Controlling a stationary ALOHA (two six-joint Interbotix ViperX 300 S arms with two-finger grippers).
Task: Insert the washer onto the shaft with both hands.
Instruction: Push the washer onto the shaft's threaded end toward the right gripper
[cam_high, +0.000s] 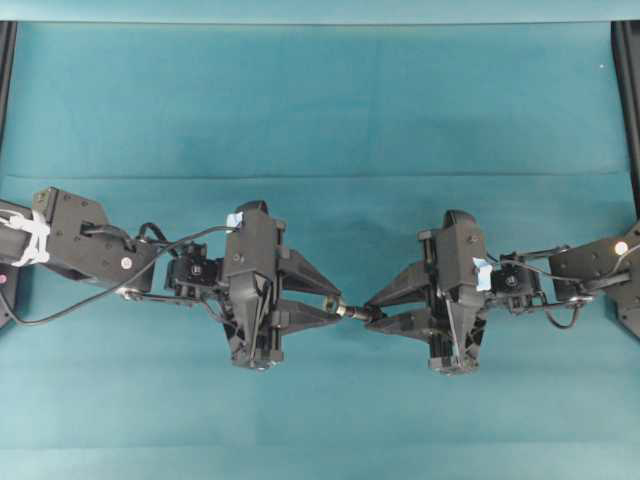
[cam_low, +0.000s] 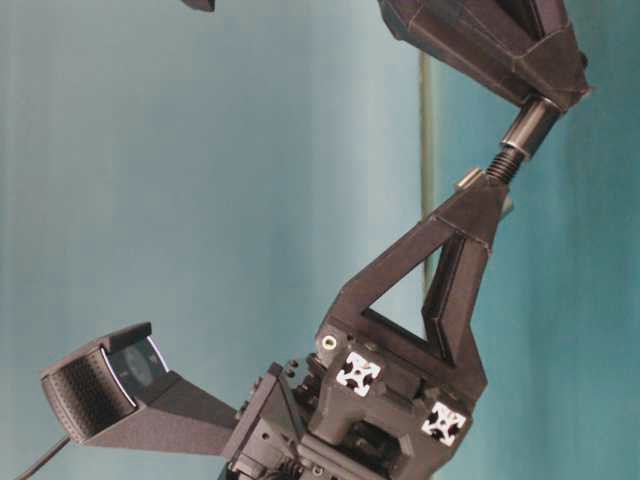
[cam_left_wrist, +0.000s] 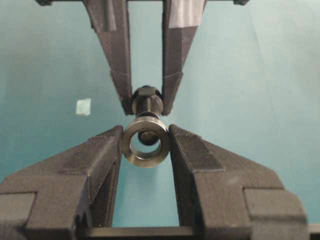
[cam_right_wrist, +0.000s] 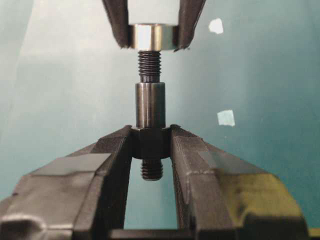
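Observation:
The washer (cam_left_wrist: 145, 159), a silvery ring, is pinched edge-on between the fingertips of my left gripper (cam_left_wrist: 145, 137). My right gripper (cam_right_wrist: 150, 137) is shut on the dark collar of the shaft (cam_right_wrist: 150, 105). The shaft's threaded tip points at the washer (cam_right_wrist: 152, 37) and reaches its face. Through the ring's hole the left wrist view shows the shaft (cam_left_wrist: 147, 102) end-on. Seen from overhead, the left gripper (cam_high: 335, 304) and right gripper (cam_high: 370, 312) meet tip to tip above the cloth, with the shaft (cam_high: 352, 311) between them. How far the tip sits inside the hole is not visible.
Small pale tape scraps (cam_left_wrist: 83, 106) (cam_right_wrist: 226, 118) lie on the teal cloth (cam_high: 320, 100) below. Black frame rails (cam_high: 628, 100) stand at the table's left and right edges. In the table-level view a wrist camera (cam_low: 100, 385) juts out low at the left.

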